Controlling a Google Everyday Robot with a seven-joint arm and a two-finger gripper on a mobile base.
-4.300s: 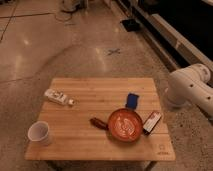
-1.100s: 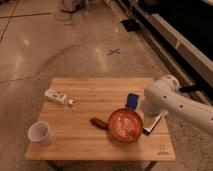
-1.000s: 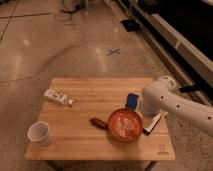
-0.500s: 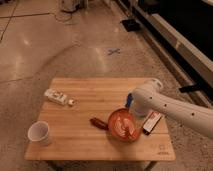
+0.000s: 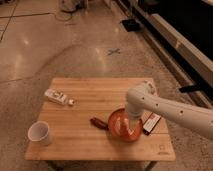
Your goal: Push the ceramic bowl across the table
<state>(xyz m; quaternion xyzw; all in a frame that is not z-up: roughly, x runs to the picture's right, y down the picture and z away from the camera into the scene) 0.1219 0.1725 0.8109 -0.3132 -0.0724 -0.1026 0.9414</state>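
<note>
Toward the right front of the small light wooden slatted table [image 5: 100,150]: the round, shallow orange-red ceramic bowl [image 5: 118,126], with the white arm's gripper [image 5: 131,123] down over the bowl's right side, reached in from the right. Just left of the bowl, a small dark brown oblong thing [image 5: 98,122]; just right of it, a flat white-and-red packet [image 5: 151,123] with a black edge. Well left of the bowl near the front edge, a white cup [image 5: 40,133]; left of and behind the bowl, a white tube [image 5: 57,97] lying flat.

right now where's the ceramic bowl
The ceramic bowl sits front-right on the table, between a reddish object and a white-and-red packet; the gripper hangs over it.
</note>
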